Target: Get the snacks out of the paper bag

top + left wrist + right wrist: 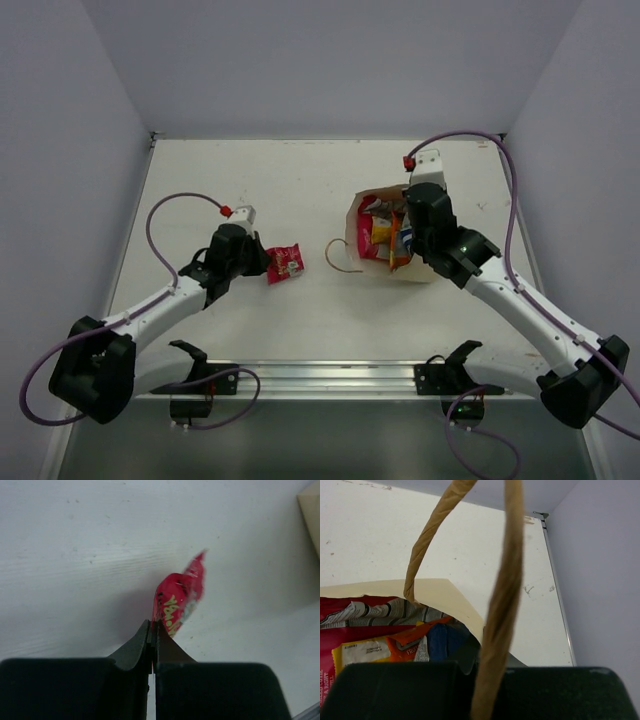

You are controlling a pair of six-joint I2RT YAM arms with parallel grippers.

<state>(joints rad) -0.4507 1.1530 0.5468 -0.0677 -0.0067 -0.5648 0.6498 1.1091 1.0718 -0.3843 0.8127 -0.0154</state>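
The tan paper bag (425, 268) stands upright at centre right, its mouth facing the camera. Inside it show a pink-and-silver bag (370, 612), a yellow wrapper (365, 652), an orange packet (405, 640) and a blue bag (442, 640). My right gripper (420, 232) sits at the bag's right rim, shut on the bag wall (440, 592). One loop handle (505, 580) crosses in front of its fingers and hides the gap. My left gripper (152, 626) is shut on the edge of the small red-pink packet (180, 597), low over the table left of the bag (285, 264).
The bag's other handle (340, 255) sticks out from the rim towards the left gripper. A corner of the bag (311, 515) shows in the left wrist view. A metal rail (320, 375) runs along the near edge. Walls close in the table's back and sides.
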